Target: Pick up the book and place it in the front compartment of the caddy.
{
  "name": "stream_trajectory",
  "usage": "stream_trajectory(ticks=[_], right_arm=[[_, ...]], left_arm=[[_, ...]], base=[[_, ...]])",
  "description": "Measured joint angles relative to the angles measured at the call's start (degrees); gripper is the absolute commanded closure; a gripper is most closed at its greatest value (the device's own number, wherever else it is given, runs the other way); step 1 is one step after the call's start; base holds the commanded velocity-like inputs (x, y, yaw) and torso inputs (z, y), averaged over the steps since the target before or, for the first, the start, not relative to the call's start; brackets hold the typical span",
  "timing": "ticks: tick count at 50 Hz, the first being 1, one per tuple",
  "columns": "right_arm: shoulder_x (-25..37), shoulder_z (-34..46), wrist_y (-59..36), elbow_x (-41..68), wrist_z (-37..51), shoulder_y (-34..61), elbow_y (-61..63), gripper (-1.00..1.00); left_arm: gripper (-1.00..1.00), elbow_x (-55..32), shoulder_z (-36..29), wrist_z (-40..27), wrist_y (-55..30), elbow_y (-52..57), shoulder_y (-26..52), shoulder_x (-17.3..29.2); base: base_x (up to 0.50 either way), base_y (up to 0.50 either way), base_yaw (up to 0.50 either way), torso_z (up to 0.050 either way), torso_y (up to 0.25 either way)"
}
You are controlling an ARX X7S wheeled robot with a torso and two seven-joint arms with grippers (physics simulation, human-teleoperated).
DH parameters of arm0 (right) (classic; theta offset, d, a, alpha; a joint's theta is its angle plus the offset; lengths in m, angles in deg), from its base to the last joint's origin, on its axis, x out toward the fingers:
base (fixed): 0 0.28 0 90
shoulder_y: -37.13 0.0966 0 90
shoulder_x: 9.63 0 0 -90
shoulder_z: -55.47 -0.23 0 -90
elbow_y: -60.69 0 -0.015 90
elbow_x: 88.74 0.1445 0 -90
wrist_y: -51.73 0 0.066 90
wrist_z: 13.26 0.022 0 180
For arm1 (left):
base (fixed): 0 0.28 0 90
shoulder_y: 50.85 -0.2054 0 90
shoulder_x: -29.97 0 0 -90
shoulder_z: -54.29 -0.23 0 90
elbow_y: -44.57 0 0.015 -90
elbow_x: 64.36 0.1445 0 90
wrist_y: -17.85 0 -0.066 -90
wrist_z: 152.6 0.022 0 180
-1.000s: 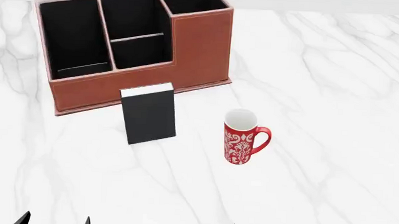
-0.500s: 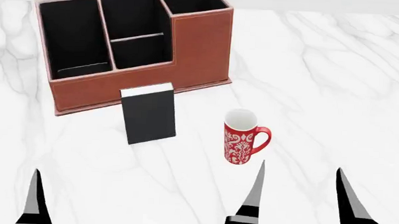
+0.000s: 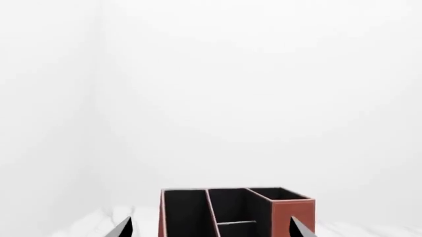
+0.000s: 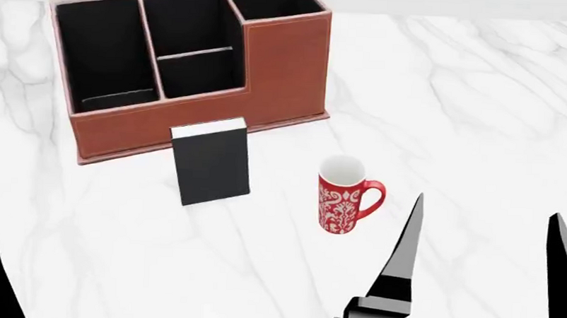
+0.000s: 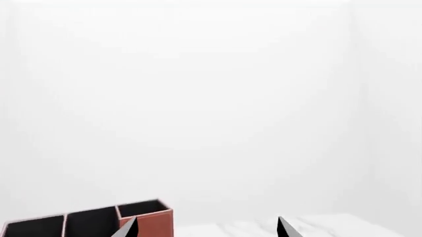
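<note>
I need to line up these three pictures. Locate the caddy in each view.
Head view: the caddy fills the upper left, behind the book.
Left wrist view: bottom centre, cut off by the edge.
Right wrist view: bottom left corner, only its top showing.
Shared landmark: its tall square end compartment.

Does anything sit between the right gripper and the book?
Head view: the mug stands on the marble between the right gripper and the book, slightly right of the direct line.
</note>
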Motion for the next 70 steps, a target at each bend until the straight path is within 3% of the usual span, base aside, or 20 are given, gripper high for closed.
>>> stream_trajectory(ticks=[70], right_arm=[[5.77,1.71,-1.07,7.19,6.63,0.99,2.31,-1.0]], left_arm=[[-1.0,-3.25,-1.76,-3.69,-0.64,3.29,-0.72,3.71]], base=[[0.49,0.0,0.0,0.0,0.001]])
